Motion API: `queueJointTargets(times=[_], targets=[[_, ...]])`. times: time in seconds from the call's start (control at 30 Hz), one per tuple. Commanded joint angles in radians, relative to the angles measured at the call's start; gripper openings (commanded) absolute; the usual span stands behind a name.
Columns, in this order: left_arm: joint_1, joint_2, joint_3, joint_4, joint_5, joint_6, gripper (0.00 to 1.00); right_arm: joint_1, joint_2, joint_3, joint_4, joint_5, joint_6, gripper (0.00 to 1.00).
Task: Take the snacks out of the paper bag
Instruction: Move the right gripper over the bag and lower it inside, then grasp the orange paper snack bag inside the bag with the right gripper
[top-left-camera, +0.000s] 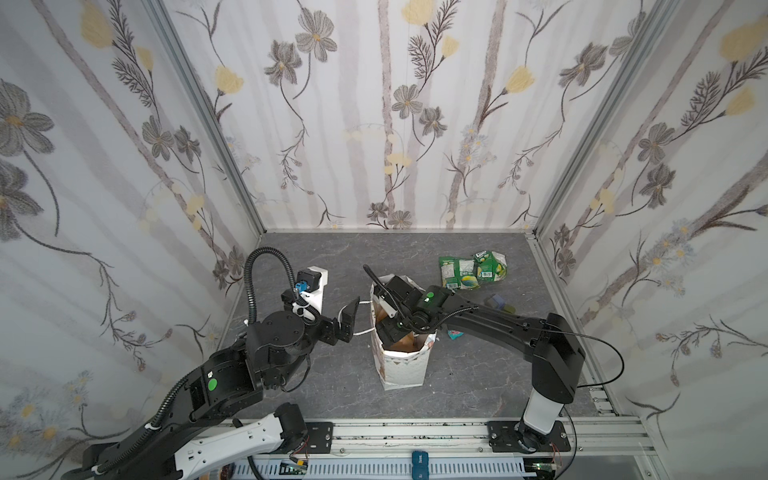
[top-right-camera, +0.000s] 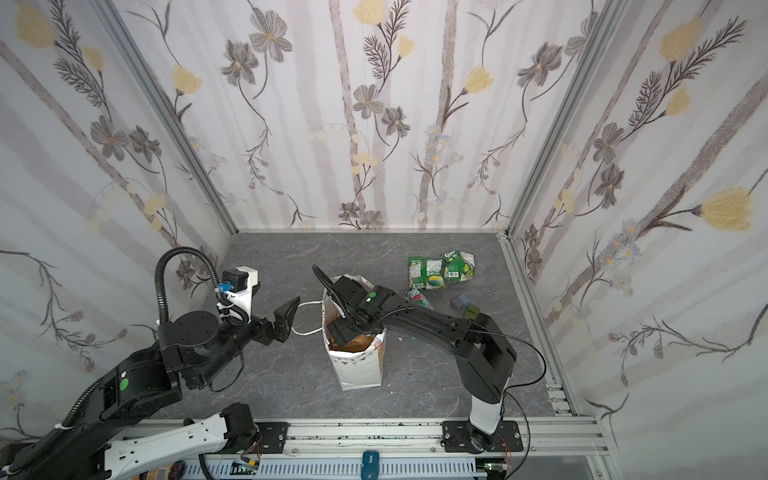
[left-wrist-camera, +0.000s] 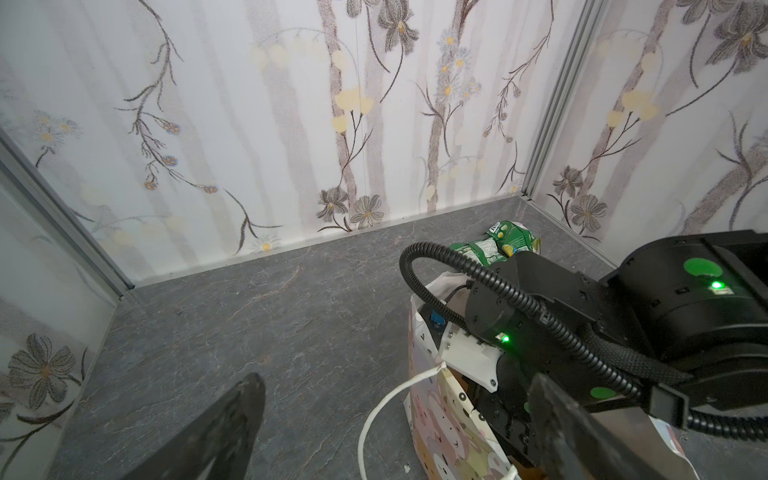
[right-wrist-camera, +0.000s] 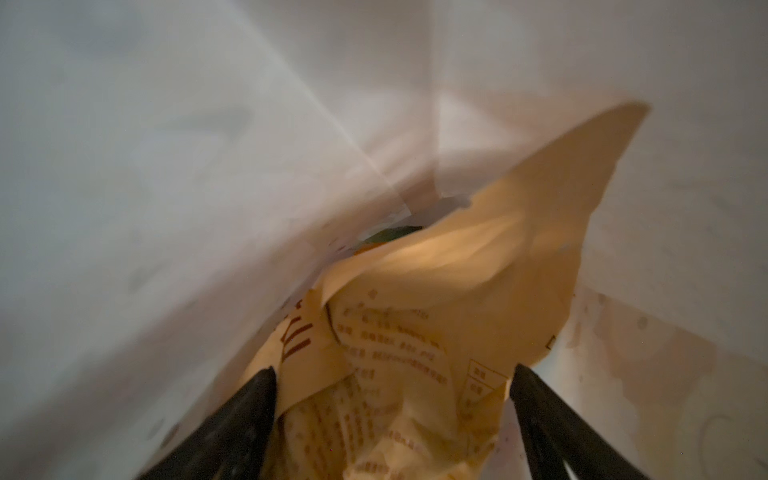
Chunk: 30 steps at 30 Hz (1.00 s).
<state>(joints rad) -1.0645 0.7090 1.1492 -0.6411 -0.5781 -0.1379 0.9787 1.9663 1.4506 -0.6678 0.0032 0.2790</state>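
Note:
The paper bag (top-left-camera: 401, 368) (top-right-camera: 359, 368) (left-wrist-camera: 440, 432) stands upright mid-floor. My right gripper (top-left-camera: 390, 328) (right-wrist-camera: 392, 374) reaches down into it, open. The tan-orange pouch (right-wrist-camera: 436, 291) (top-right-camera: 359, 343) lies crumpled between its two fingers. A green scrap (right-wrist-camera: 395, 232) shows deeper inside. My left gripper (top-left-camera: 347, 322) (top-right-camera: 286, 320) (left-wrist-camera: 397, 386) hangs open and empty just left of the bag, by its white cord handle (left-wrist-camera: 386, 407). Two green packets (top-left-camera: 455, 272) (top-left-camera: 490, 264) (top-right-camera: 426, 272) lie at the back right. A teal packet (top-left-camera: 455, 333) peeks out by the right arm.
Small dark and olive cubes (top-left-camera: 496, 301) (top-right-camera: 471, 311) sit on the floor right of the bag, behind the right arm. More teal wrapper (top-right-camera: 417, 298) shows behind that arm. Patterned walls close in the back and both sides; a metal rail (top-left-camera: 415, 432) runs along the front.

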Motion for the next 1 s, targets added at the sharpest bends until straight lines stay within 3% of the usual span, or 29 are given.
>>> queueJointTargets(times=[0.0, 0.27, 0.4, 0.6, 0.87, 0.97], targets=[[0.001, 0.006, 0.01, -0.002, -0.011, 0.007, 1.0, 0.0, 0.03, -0.018, 0.014, 0.054, -0.011, 0.89], [0.001, 0.013, 0.001, -0.008, -0.016, 0.001, 1.0, 0.0, 0.083, -0.065, 0.031, 0.066, -0.003, 0.86], [0.001, 0.02, 0.002, -0.008, -0.016, 0.002, 1.0, 0.0, 0.087, -0.072, 0.031, 0.064, 0.0, 0.77], [0.003, 0.025, 0.006, -0.003, -0.005, 0.0, 1.0, 0.001, 0.048, -0.059, 0.032, 0.028, 0.0, 0.38], [0.001, 0.038, 0.002, -0.005, 0.01, -0.011, 1.0, 0.0, -0.035, -0.043, 0.049, -0.006, 0.017, 0.1], [0.0, 0.046, 0.005, -0.007, 0.029, -0.016, 1.0, 0.0, -0.055, -0.034, 0.048, -0.023, 0.021, 0.07]])
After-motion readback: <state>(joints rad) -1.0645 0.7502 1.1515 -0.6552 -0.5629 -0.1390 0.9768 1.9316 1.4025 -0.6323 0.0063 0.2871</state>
